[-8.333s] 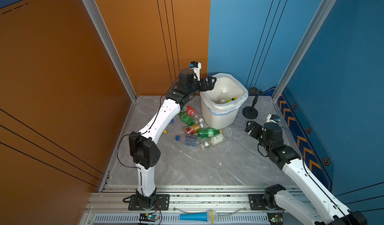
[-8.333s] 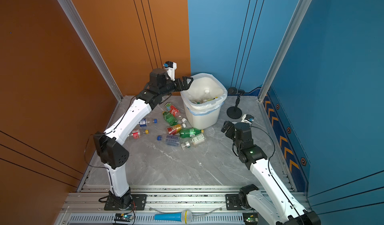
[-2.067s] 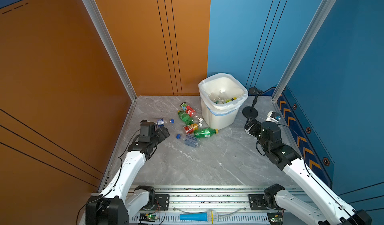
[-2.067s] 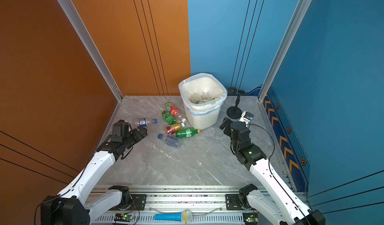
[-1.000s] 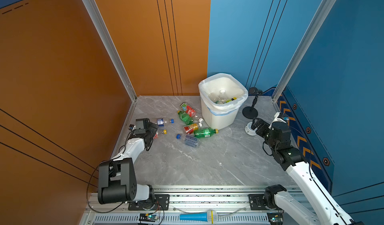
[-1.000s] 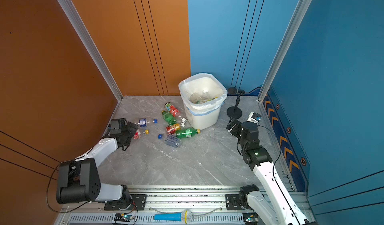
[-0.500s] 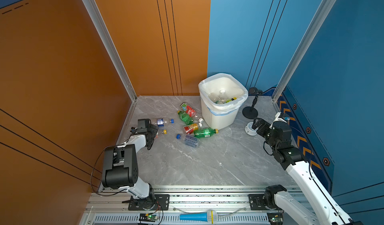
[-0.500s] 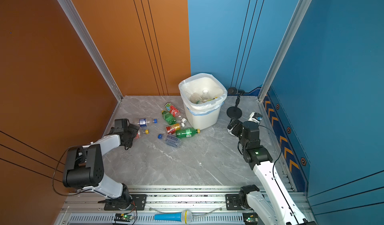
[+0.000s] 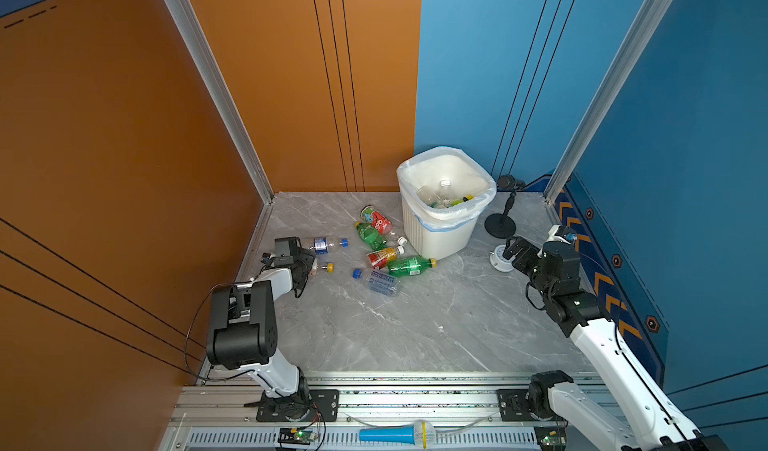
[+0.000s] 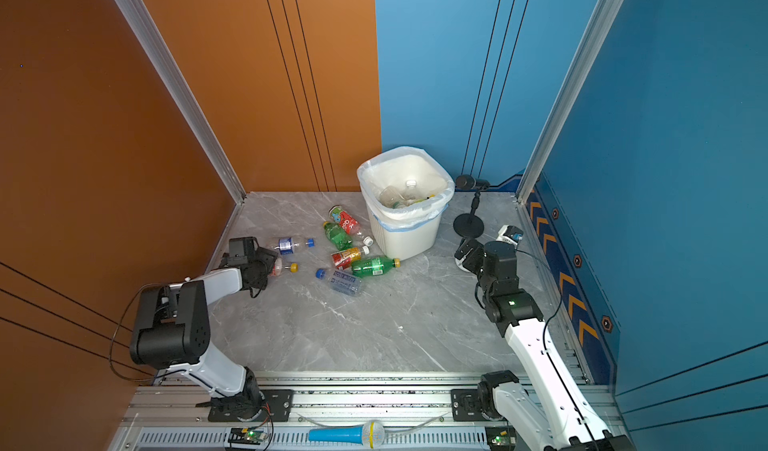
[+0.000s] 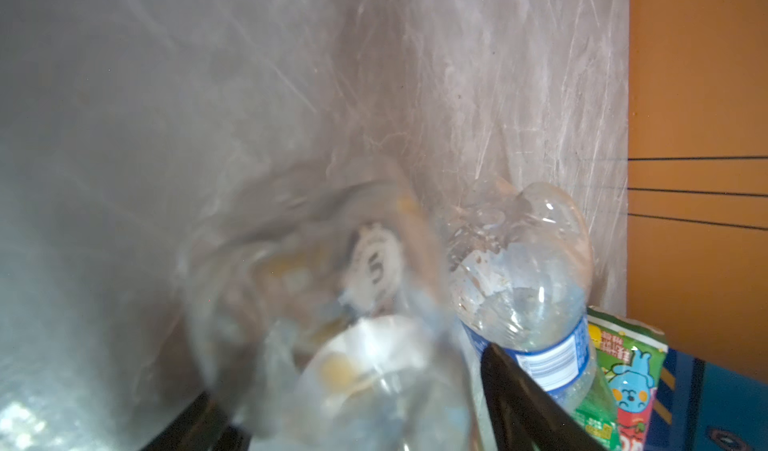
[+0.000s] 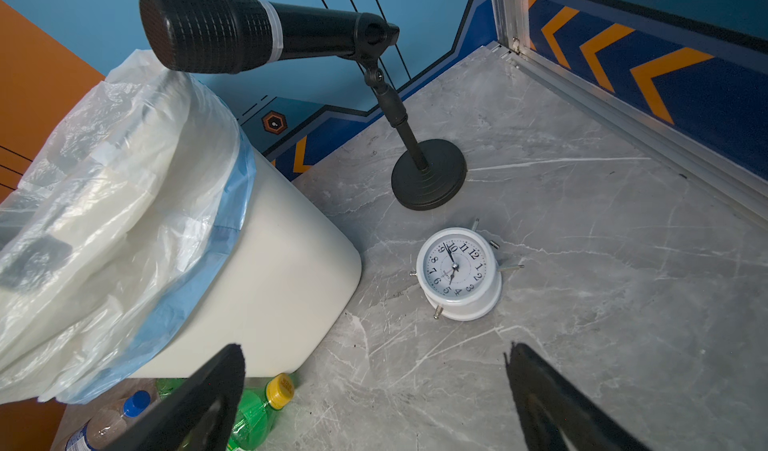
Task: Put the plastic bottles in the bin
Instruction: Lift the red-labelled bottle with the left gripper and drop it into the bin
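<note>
Left hand (image 9: 308, 268) low on the bench (image 9: 415, 328), well left of the bin (image 9: 440, 241), fingers either side of a clear yellow-capped bottle (image 9: 322, 267); grip too blurred to tell. Right hand (image 12: 374, 349) spread wide and empty above the white alarm clock (image 12: 455, 272), just right of the bin. Loose bottles (image 9: 409, 265) lie against the bin's left side.

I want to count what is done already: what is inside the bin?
The bin holds a clear bottle with a white cap, another clear bottle and a yellow cap beside something green. Whatever lies beneath them is covered.
</note>
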You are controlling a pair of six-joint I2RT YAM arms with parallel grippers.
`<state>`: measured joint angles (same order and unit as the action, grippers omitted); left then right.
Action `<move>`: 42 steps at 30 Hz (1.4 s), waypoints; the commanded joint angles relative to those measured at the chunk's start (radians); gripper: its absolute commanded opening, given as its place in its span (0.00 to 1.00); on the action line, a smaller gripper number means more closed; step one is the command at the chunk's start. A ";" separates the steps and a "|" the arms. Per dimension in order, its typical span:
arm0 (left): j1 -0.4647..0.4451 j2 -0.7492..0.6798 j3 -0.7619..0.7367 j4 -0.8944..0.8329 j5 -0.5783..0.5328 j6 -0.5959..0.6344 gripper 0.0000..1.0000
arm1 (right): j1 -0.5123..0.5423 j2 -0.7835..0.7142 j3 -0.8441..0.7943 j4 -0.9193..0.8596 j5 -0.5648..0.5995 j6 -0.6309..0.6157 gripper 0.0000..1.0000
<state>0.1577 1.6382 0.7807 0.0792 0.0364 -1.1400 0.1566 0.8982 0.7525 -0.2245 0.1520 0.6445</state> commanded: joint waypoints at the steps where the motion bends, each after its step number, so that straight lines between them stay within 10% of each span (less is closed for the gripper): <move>1: 0.011 0.018 -0.031 0.010 0.044 -0.004 0.72 | -0.007 0.007 -0.002 0.030 -0.020 0.000 1.00; 19: -0.012 -0.341 -0.110 -0.075 0.113 0.005 0.63 | -0.008 -0.007 -0.005 0.032 -0.020 0.017 1.00; 27: -0.262 -0.612 0.003 -0.150 -0.115 0.168 0.63 | -0.009 -0.013 -0.010 0.030 -0.029 0.027 1.00; 42: -0.612 -0.207 0.679 0.019 -0.051 0.564 0.60 | -0.008 -0.098 -0.034 -0.019 -0.028 0.040 1.00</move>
<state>-0.4313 1.3510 1.3556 0.0639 -0.0639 -0.6930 0.1558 0.8173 0.7353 -0.2123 0.1307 0.6708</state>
